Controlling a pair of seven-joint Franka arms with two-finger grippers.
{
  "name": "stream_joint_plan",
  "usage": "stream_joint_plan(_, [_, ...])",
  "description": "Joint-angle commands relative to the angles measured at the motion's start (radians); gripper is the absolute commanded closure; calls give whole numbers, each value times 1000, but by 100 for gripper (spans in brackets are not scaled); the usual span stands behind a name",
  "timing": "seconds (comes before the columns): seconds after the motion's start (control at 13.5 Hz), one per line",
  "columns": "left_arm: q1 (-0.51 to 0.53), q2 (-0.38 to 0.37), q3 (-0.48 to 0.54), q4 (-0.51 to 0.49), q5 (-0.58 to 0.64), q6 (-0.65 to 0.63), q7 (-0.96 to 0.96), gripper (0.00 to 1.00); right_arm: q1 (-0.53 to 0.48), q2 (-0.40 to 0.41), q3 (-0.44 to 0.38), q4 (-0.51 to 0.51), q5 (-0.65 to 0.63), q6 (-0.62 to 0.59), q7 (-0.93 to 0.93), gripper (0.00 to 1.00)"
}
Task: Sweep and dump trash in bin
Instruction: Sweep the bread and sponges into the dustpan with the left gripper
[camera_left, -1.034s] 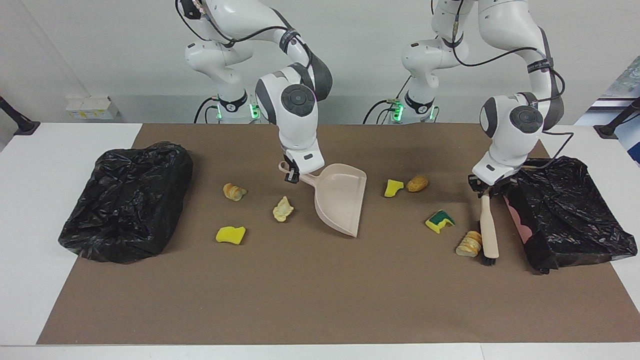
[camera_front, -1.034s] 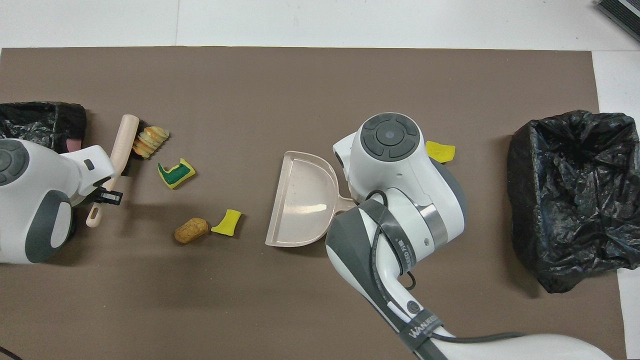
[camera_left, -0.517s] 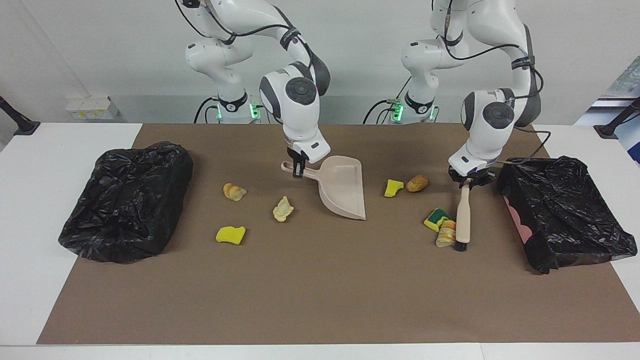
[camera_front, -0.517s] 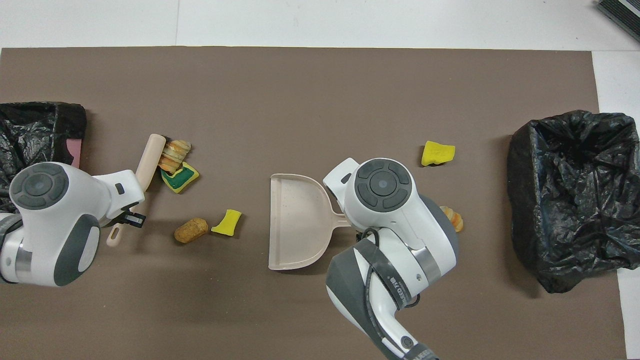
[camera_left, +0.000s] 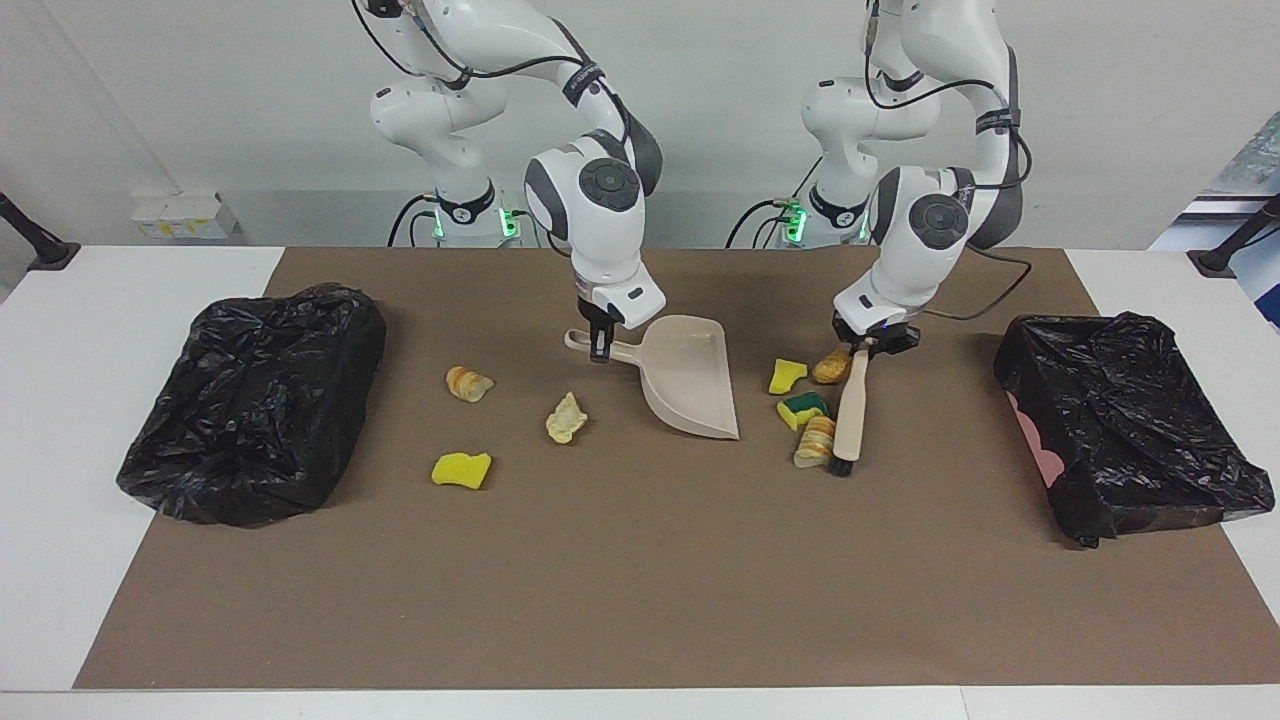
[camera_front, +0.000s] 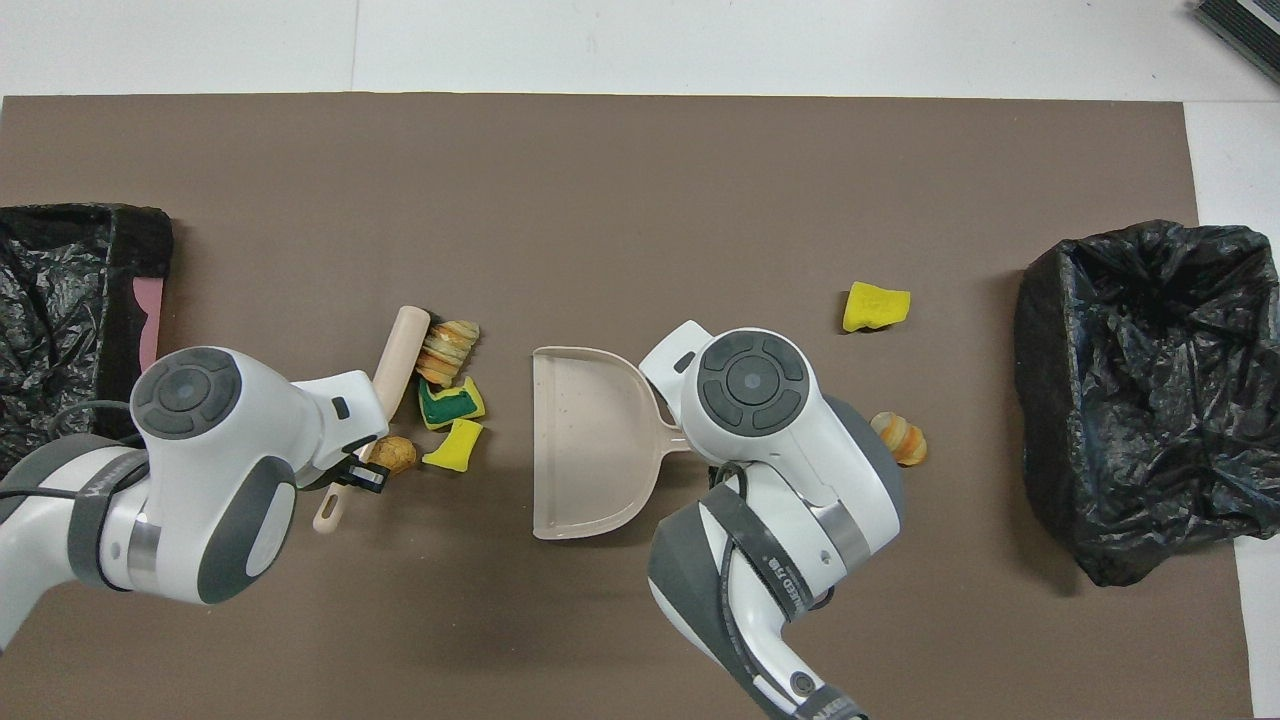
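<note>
Facing view shows the left gripper (camera_left: 868, 344) clamped on the handle of the brush (camera_left: 849, 412), whose bristled end rests on the brown mat (camera_left: 640, 580), and the right gripper (camera_left: 600, 345) clamped on the handle of the dustpan (camera_left: 692, 392), whose open lip faces the brush. Taking the dustpan as the landmark: four pieces of trash sit bunched between its lip and the brush, namely a sliced bread piece (camera_left: 815, 441) against the bristles, a green-and-yellow sponge (camera_left: 802, 407), a yellow sponge scrap (camera_left: 786, 375) and a brown bread chunk (camera_left: 831, 367) close under the left gripper. On the dustpan's handle side lie three more: a pale bread scrap (camera_left: 566, 417), a small roll (camera_left: 467, 383) and a yellow sponge piece (camera_left: 461, 469), all well apart from the pan. One black-lined bin (camera_left: 1125, 420) stands at the left arm's end of the table, another bin (camera_left: 250, 400) at the right arm's end. The likely trouble is in the last push: the pile is strung along the brush, and the sliced bread at the bristle tip looks close to the pan's farther corner, so it could slide past the lip. The round chunk could roll off under the handle. If the lip sits slightly raised, soft sponge may jam against it. The three scraps on the handle side need a separate pass.
</note>
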Motion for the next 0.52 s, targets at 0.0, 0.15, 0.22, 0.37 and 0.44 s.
stream_joint_plan(0.0, [-114, -38, 13, -31, -60, -26, -68, 100, -3, 2, 2, -7, -13, 23, -18, 100])
stream_joint_plan(0.15, [-193, -57, 13, -48, -106, -26, -110, 100, -5, 3, 2, -7, -13, 23, -18, 100])
stream_joint_plan(0.22, [-225, -70, 13, -59, -113, -29, -128, 100, -3, 3, 2, -7, -13, 23, -16, 100])
stream_joint_plan(0.37, [-276, -84, 13, -59, -123, -73, -166, 100, -5, 3, 2, -7, -13, 23, -16, 100])
stream_joint_plan(0.44, [-291, -84, 13, -55, -157, -77, -201, 100, -5, 3, 2, -7, -13, 23, -16, 100])
